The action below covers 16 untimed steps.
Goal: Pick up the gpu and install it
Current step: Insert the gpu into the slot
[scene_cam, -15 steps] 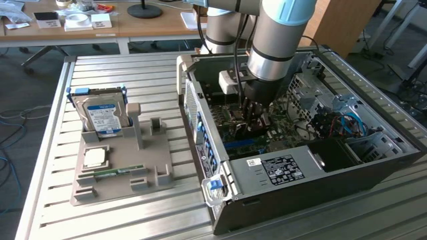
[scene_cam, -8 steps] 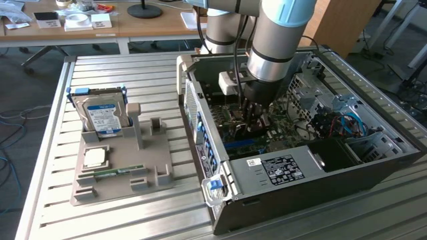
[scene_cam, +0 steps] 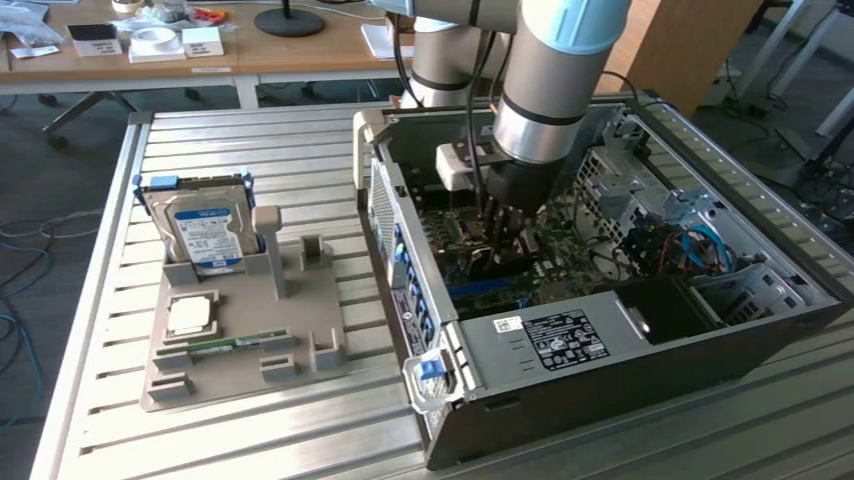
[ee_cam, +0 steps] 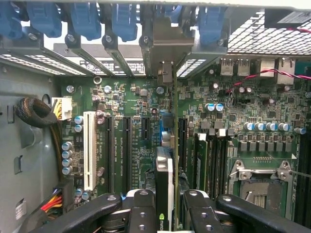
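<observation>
Inside computer case [scene_cam: 607, 345], over motherboard [ee_cam: 131, 141]: claw [ee_cam: 167, 208] pinching gpu [ee_cam: 164, 170], card edge-on along the expansion slots. Hard drive [scene_cam: 207, 235] stands outside, on surface [scene_cam: 267, 440].

Gpu [ee_cam: 164, 167] in tool [ee_cam: 167, 206] — inside case [scene_cam: 601, 400], above motherboard [ee_cam: 228, 111]

Bright even light over my worktop [scene_cam: 240, 440], pale glare on slats; computer case [scene_cam: 627, 385] interior shadowed; my claw [ee_cam: 170, 206] in shade.
</observation>
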Each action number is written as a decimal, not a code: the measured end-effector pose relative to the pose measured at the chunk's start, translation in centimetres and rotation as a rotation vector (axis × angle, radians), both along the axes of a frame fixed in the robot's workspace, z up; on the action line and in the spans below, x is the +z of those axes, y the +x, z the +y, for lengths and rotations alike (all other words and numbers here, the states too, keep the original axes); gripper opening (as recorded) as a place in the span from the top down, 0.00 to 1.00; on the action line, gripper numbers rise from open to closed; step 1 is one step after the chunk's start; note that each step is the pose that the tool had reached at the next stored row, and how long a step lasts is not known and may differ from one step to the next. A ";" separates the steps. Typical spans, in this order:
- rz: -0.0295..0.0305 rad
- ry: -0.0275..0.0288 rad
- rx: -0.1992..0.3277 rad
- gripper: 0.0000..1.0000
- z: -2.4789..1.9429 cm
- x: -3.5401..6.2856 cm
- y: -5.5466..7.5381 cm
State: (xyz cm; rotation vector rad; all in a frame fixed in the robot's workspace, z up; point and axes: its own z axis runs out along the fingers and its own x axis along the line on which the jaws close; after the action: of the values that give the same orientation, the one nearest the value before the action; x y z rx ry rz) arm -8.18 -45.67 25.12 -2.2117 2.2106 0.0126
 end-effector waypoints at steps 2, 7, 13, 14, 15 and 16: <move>0.0001 0.0000 0.000 0.73 -0.02 -0.01 0.0; 0.0002 -0.0007 0.000 0.73 -0.20 -0.09 0.0; 0.0002 -0.0009 0.000 0.73 -0.22 -0.08 0.1; 0.0004 -0.0009 0.000 0.73 -0.22 -0.07 0.1; 0.0008 -0.0007 0.000 0.73 -0.22 -0.06 0.1; 0.0011 -0.0007 0.000 0.73 -0.21 -0.03 0.2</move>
State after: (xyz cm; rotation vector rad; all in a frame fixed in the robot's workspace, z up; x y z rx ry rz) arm -8.01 -45.88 25.09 -2.2122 2.2118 0.0131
